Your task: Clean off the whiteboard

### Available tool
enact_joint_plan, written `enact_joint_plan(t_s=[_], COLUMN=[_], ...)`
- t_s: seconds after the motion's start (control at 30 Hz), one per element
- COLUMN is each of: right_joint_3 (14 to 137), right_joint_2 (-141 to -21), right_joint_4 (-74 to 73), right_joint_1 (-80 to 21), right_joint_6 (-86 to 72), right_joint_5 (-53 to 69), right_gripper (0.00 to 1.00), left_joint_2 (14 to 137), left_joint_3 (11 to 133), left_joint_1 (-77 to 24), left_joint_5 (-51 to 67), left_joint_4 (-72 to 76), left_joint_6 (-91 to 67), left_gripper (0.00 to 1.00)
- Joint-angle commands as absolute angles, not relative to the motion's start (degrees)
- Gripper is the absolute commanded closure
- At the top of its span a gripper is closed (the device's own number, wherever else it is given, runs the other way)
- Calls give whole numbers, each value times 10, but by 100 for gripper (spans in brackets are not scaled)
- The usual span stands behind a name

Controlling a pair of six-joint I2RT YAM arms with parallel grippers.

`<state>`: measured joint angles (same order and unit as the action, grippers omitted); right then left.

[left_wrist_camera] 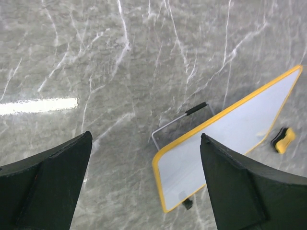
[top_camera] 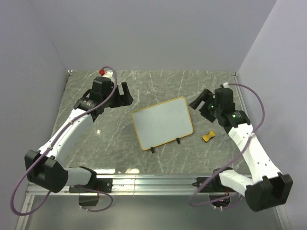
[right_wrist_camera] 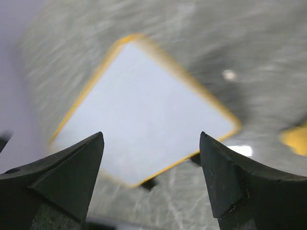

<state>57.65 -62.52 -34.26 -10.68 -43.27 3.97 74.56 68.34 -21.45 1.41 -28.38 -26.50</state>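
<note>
Whiteboard lies between two open claws

Nearest the camera in the overhead view, a metal rail [top_camera: 153,181] runs along the front edge of the grey marbled table [top_camera: 110,143], and both arms are fixed to it. Each arm reaches away from there, the left one leaning out to the left, the right one out to the right.

A little further in, a small yellow eraser [top_camera: 208,136] rests on the table to the right, just beside the whiteboard's [top_camera: 162,123] near right corner but not touching it.

The whiteboard sits in the middle of the table, turned at a slant, its two black feet on the near long edge and its face plain white inside the yellow frame. The left wrist view shows a thin wire leg [left_wrist_camera: 184,120] beside it.

The right claw [top_camera: 201,98] hovers just off the board's far right corner, jaws spread wide and holding nothing. Its wrist view is blurred, with the board showing between the fingers [right_wrist_camera: 62,187] and above them.

The left claw [top_camera: 122,95] hangs off the board's far left corner, near it but apart, jaws likewise wide and empty. Its own camera sees the board low to the right, past the right finger.

Farthest back, a small red fitting sits on top of the left claw.
</note>
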Motion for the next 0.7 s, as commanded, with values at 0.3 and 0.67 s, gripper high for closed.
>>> enact_joint_plan(t_s=[0.3,0.67], right_joint_3=[485,410], right_joint_2=[-412,-296], right_joint_4=[-262,-311], right_joint_1=[-245,-245], right_joint_6=[-431,-414], right_joint_5=[111,104], right_gripper=[0,0], left_joint_2=[703,672], left_joint_3=[709,705], left_joint_1=[-293,-345], left_joint_5=[-76,-133], left_joint_4=[-349,-399], left_joint_6=[-335,-363], left_gripper=[1,1])
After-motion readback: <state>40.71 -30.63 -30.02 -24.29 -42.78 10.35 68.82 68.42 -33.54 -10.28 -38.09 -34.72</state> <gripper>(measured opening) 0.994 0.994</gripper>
